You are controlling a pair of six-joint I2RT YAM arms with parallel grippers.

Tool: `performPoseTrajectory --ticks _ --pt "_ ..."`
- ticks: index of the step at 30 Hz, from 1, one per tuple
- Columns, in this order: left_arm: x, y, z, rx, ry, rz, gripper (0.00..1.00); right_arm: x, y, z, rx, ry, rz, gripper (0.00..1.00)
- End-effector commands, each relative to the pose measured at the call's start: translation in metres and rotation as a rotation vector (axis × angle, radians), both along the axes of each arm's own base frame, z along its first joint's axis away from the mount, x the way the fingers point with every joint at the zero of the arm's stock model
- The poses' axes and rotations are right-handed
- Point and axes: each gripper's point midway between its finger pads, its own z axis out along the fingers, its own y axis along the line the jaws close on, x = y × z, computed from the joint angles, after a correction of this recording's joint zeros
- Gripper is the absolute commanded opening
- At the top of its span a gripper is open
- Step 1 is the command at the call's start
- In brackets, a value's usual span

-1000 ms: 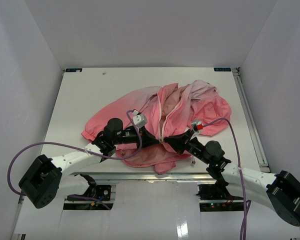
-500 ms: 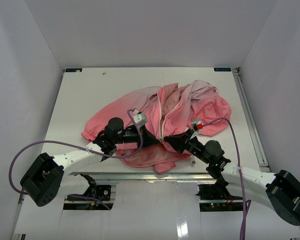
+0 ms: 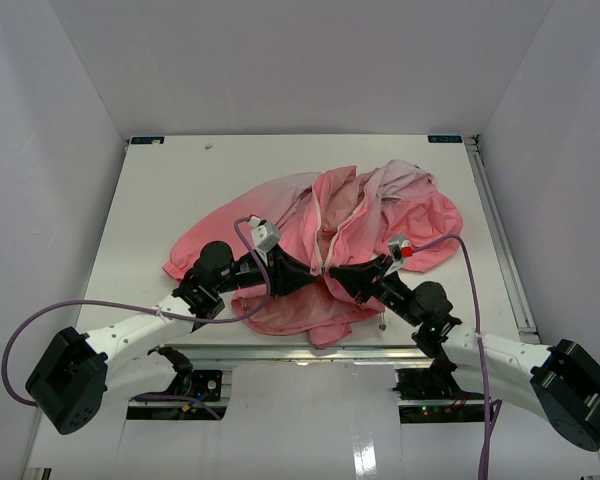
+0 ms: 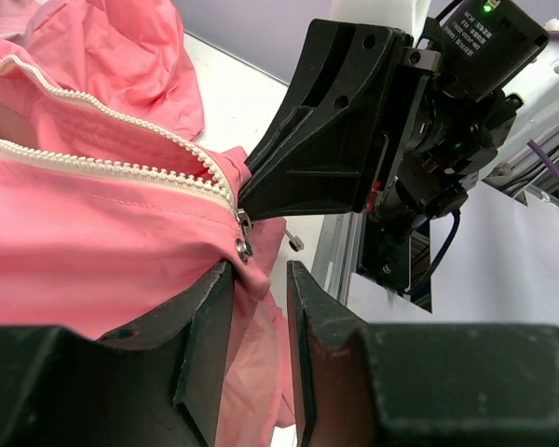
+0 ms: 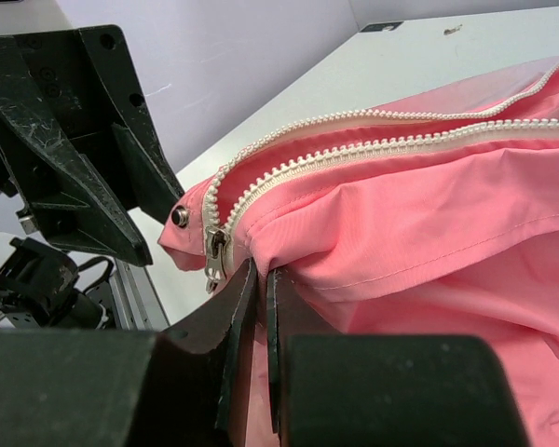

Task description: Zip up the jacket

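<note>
The salmon-pink jacket (image 3: 365, 215) lies crumpled on the white table, its front open and the zipper teeth (image 4: 121, 168) parted. My left gripper (image 3: 308, 280) is at the jacket's bottom corner. Its jaws (image 4: 259, 284) stand a little apart, and the hem fold with a snap stud (image 4: 243, 249) rests against the left finger without being pinched. My right gripper (image 3: 342, 283) faces it from the right. Its fingers (image 5: 263, 279) are shut on the jacket's hem fabric just below the zipper slider (image 5: 214, 250). A second stud (image 5: 180, 216) sits on the other flap.
The white table (image 3: 160, 190) ends in a metal rail (image 3: 280, 352) at the near edge, close under both grippers. Another rail (image 3: 500, 240) runs along the right edge. Grey walls enclose the table. Purple cables loop from both wrists.
My left arm has risen a little, and its jaws now stand apart at the hem. My right gripper stays shut on the hem in about the same place.
</note>
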Motion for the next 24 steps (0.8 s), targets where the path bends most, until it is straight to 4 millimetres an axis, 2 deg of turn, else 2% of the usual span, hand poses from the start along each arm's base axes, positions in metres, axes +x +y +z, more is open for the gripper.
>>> performPoseTrajectory --ticks 1,10,21,24 --pt "0.001 -0.002 0.010 -0.032 -0.010 0.006 0.46 0.004 0.001 0.031 0.071 -0.071 -0.006 0.08" --pt "0.011 -0.007 0.010 -0.023 0.014 0.030 0.55 0.003 0.003 0.029 0.060 -0.067 0.002 0.08" --pt "0.015 -0.009 0.010 -0.031 0.018 0.038 0.55 0.003 0.004 0.024 0.048 -0.063 0.010 0.08" --pt "0.015 -0.010 0.011 -0.035 0.017 0.032 0.51 0.002 0.005 0.023 0.046 -0.062 0.016 0.08"
